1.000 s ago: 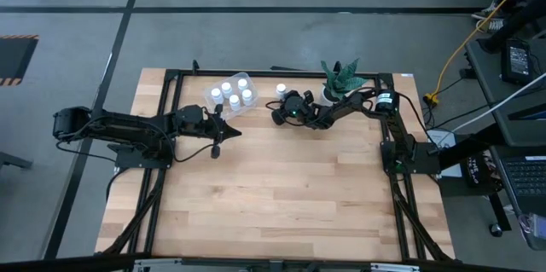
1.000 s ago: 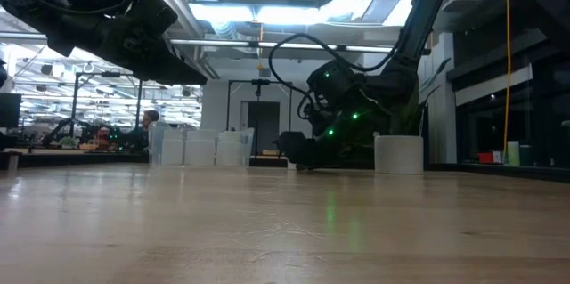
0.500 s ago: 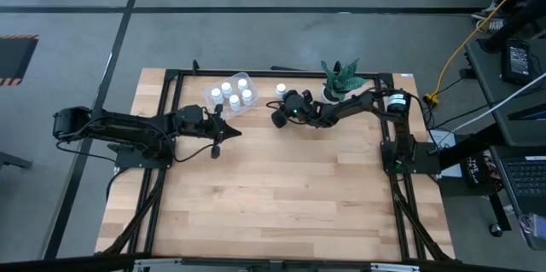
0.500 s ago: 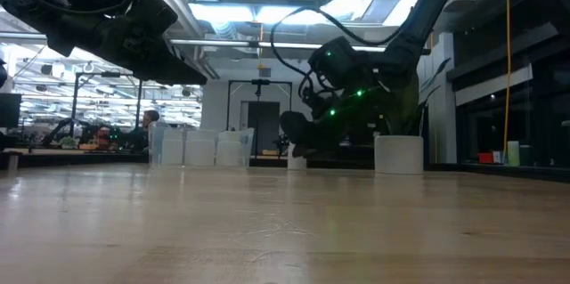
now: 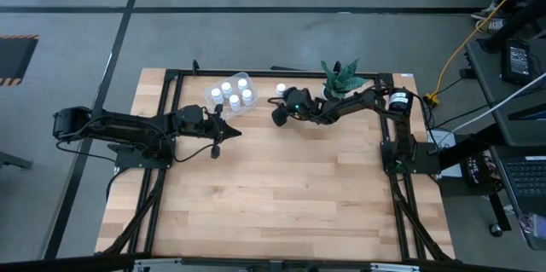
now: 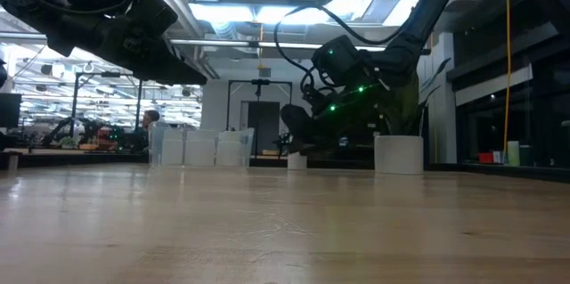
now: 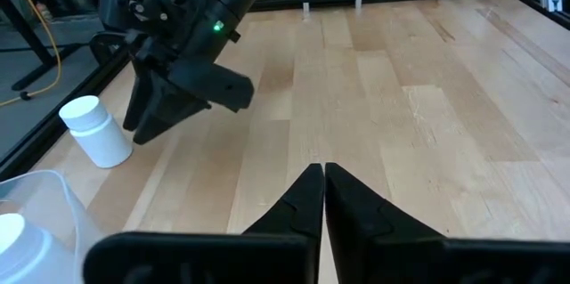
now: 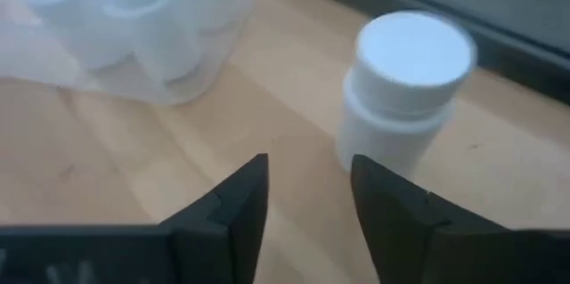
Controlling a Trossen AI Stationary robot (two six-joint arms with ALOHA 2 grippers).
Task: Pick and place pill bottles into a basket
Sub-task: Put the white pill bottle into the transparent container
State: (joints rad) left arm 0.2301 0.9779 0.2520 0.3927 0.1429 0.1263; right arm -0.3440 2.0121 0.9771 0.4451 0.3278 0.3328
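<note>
A clear plastic basket at the table's far side holds several white pill bottles. It also shows in the right wrist view and the low view. One more pill bottle stands upright on the table to the right of the basket. My right gripper is open and empty. It hovers just near of this bottle, which lies ahead of its fingers. My left gripper is shut and empty, near of the basket, above the table.
A white pot with a green plant stands at the far edge, right of the lone bottle and beside my right arm. It also shows in the low view. A black frame runs along the table's edges. Bare wood spreads toward the near edge.
My right gripper has risen a little off the table and gone slightly toward the far edge, toward the lone bottle. In the low view the bottle now shows under it.
</note>
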